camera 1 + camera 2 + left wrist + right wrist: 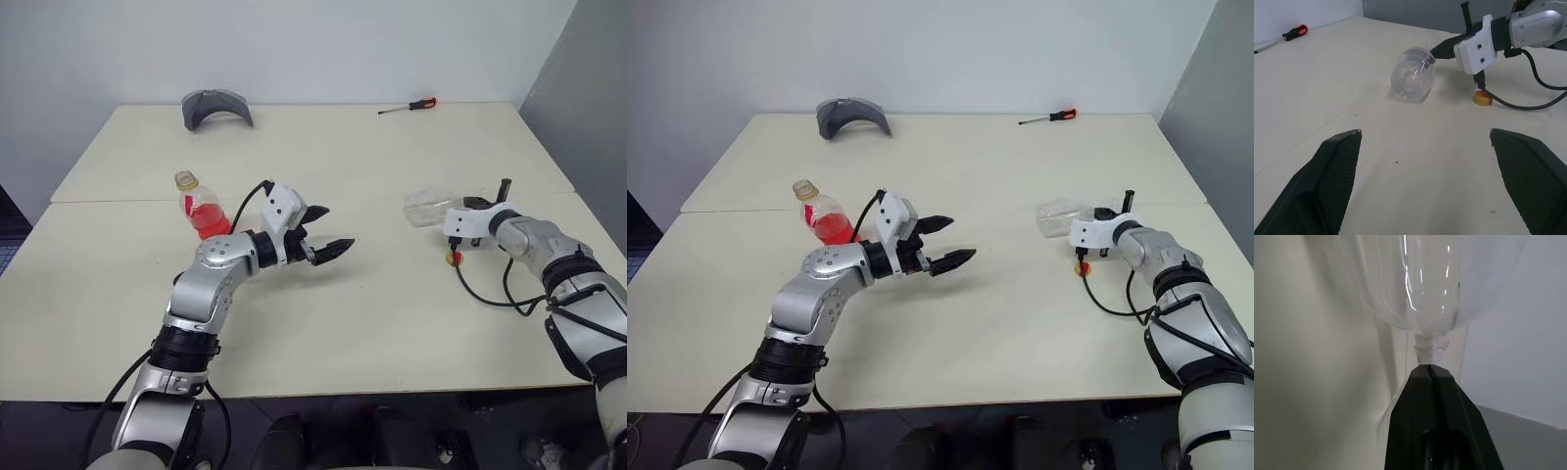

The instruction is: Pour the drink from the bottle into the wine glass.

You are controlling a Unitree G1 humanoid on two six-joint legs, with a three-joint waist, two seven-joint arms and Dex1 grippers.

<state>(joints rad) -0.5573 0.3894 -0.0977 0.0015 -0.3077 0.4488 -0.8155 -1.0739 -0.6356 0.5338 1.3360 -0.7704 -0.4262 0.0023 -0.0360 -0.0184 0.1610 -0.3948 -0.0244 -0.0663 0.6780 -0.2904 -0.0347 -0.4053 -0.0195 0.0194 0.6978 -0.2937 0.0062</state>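
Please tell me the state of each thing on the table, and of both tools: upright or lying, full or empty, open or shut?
bottle: upright, partly full of red drink, cap apparently off.
wine glass: lying on its side, empty.
cap: loose on the table, beside the right tool.
screwdriver: lying flat.
left tool: open, empty.
right tool: shut, empty, at the wine glass stem.

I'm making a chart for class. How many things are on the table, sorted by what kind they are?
Drink containers: 2 (clear plastic bottle of red-pink drink, clear stemmed wine glass lying on its side)
Bottle caps: 1 (small yellow-and-red cap)
Tools: 1 (screwdriver with red-and-black handle)
Other: 1 (grey curved object)
Total: 5
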